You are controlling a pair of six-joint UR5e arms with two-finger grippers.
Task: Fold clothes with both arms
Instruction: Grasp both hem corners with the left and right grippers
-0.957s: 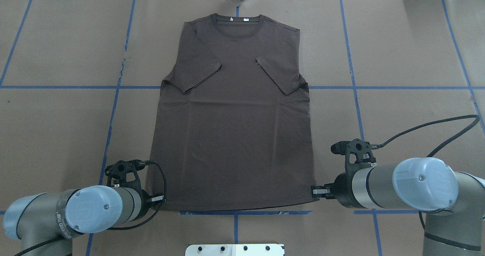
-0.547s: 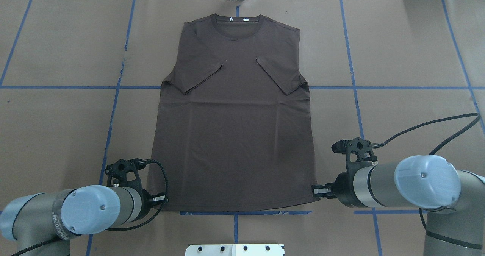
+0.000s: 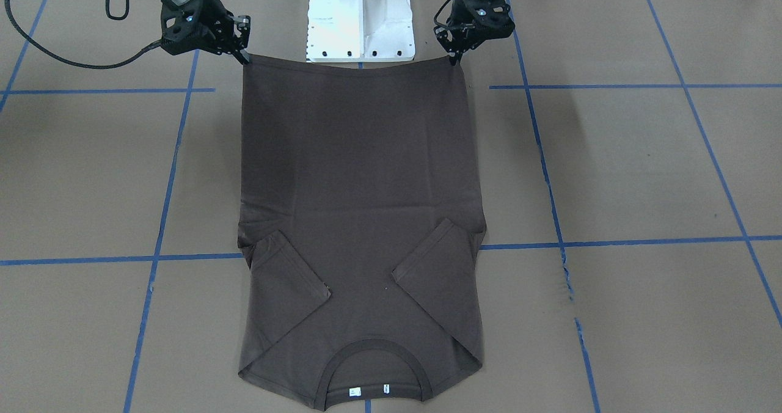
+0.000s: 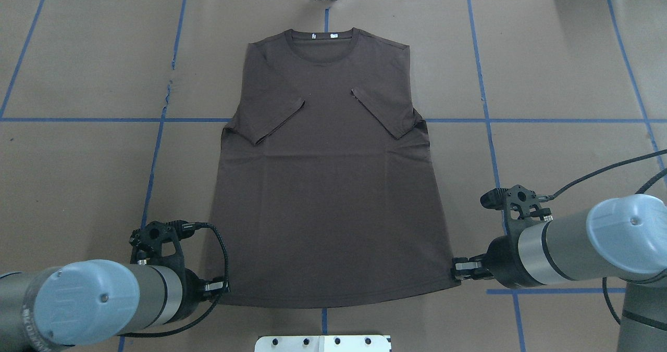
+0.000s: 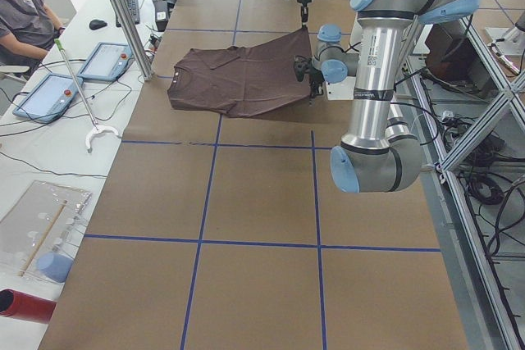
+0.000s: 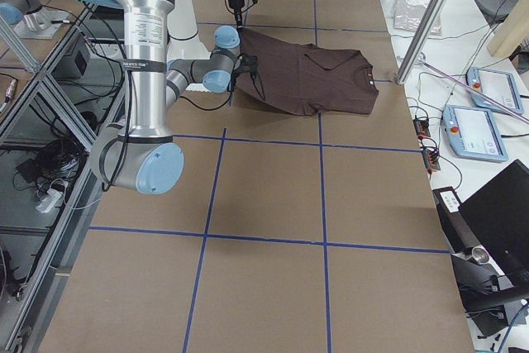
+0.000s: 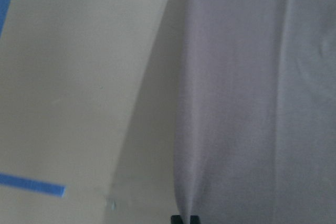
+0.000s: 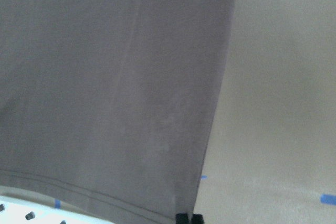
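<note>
On the left, at the bench's near edge, we see the left pincer (image 4: 221, 288) clamped on one corner of the hem (image 4: 333, 301) of the T-shirt (image 4: 328, 196). In its wrist view the fingertips are pressed together over the fabric. The T-shirt lies across the middle of the bench (image 4: 78, 175), with its ribbed collar (image 4: 323, 50) toward the far edge and both short sleeves (image 4: 271, 120) folded inward over the chest. The collar end lies flat. In the side views we see the hem end raised off the surface, stretched between the two pincers. On the right, the right pincer (image 4: 461, 268) is closed on the other hem corner. A white base plate (image 4: 323, 343) sits at the near edge, close to the hem, and blue tape lines (image 4: 156, 154) cross the brown surface.
</note>
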